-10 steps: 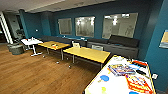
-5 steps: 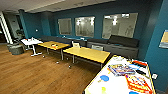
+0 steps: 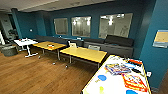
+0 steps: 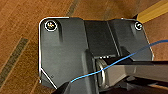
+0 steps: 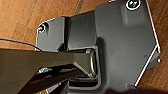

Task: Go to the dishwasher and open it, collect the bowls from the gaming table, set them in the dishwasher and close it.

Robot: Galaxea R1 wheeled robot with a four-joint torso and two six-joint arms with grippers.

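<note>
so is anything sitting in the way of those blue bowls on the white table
Partly. Two blue bowls lie on the white table at its near end, in open spots. A game box lies just behind the first, another box lies between the two, and a small yellow thing sits in front.

Up close the robot's wrists are pretty plain: each one has a wide dark grey plate (image 4: 62, 55) with rounded corners and a thin pale edge. There are round silvery screws (image 4: 51, 25) sunk into the corners, and the one on the right wrist plate (image 5: 125, 47) looks greenish (image 5: 132, 3). A dull metal ring (image 4: 100, 72) sits where a dark jointed bar (image 5: 32, 62) meets the plate. A skinny blue cable (image 4: 130, 56) loops across the left one, and another blue cable (image 5: 17, 42) runs by the right.
</note>
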